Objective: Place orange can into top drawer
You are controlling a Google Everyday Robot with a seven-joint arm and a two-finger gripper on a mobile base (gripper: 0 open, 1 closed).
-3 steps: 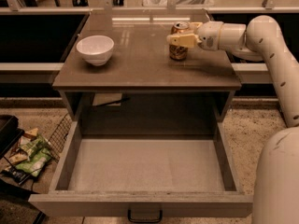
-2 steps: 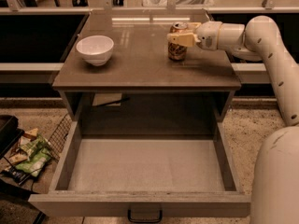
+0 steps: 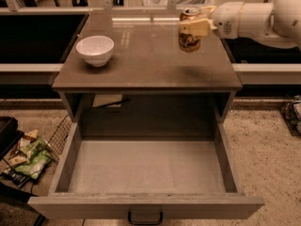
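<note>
Over the right rear of the table (image 3: 150,67), the orange can (image 3: 189,41) is held upright, clenched between the fingers of the gripper (image 3: 195,23), which is extended in from the right. The top drawer (image 3: 146,168) is seen pulled out below the table front, well apart from the can. A white bowl (image 3: 95,50) is set on the table's left side.

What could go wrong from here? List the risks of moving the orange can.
1. The gripper, over the back right of the countertop, holds the orange can clear of it, jaws shut near the can's top; the can might slip out and roll.
2. The top drawer lies open below the countertop's front edge; coming down too early could knock the can against that edge.
</note>
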